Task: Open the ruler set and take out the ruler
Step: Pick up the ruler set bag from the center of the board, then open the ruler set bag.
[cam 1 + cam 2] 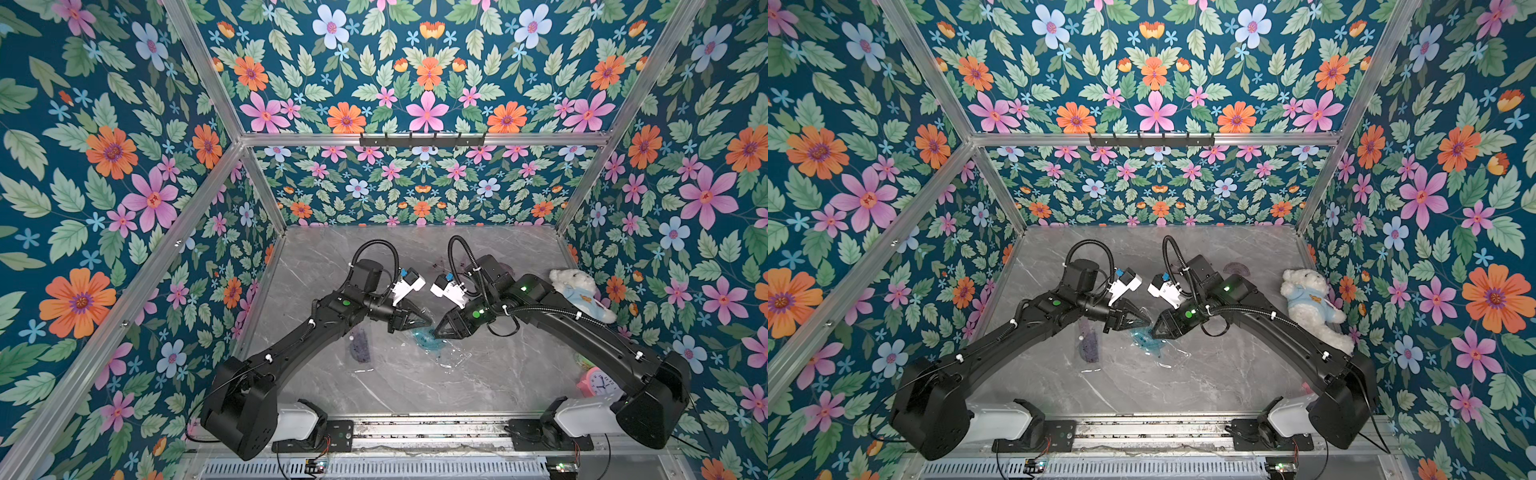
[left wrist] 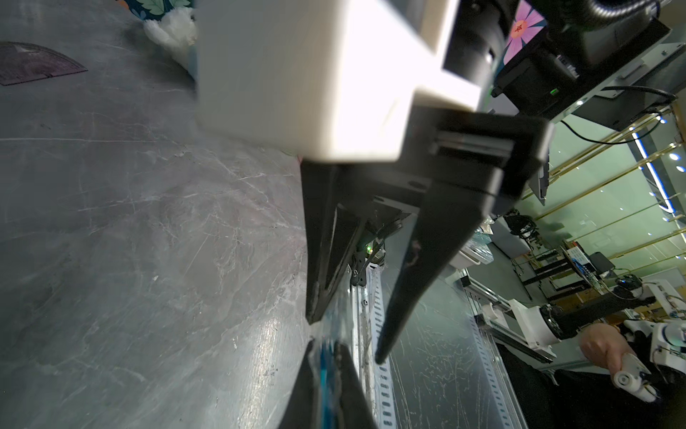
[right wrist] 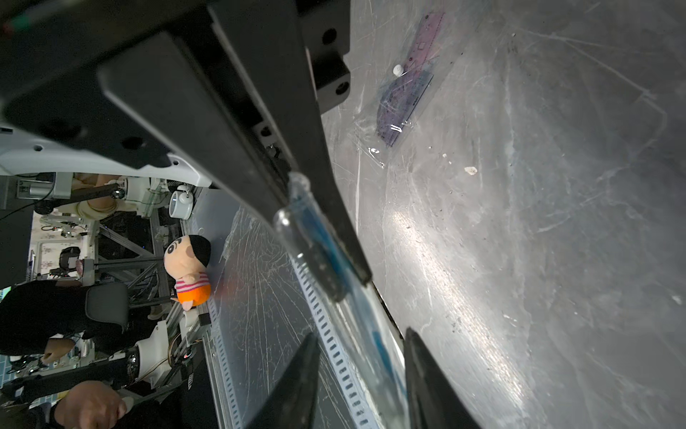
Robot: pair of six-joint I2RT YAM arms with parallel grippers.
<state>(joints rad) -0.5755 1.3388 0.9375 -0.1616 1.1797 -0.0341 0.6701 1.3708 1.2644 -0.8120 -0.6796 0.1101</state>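
There are two pouched sets: one blue ruler set [image 1: 424, 339] and one purple ruler set [image 1: 360, 345]. There is one loose protractor [image 1: 1236, 269], one teddy bear [image 1: 577, 289] and one alarm clock [image 1: 598, 382].

Left claw [image 1: 429, 321] tight, right claw [image 1: 435, 331] agape, tips close together.

The left pincer [image 3: 349, 288] is pinching a clear pouch [image 3: 291, 219] with a blue ruler [image 3: 323, 237] inside. The pouch is running on between the fingers of the right pincer [image 3: 362, 332], which are standing apart on either side of it. A purple pouch [image 3: 402, 100] is lying flat on the grey table [image 3: 538, 223], well apart. A doll [image 3: 189, 267] is resting beyond the table's edge.
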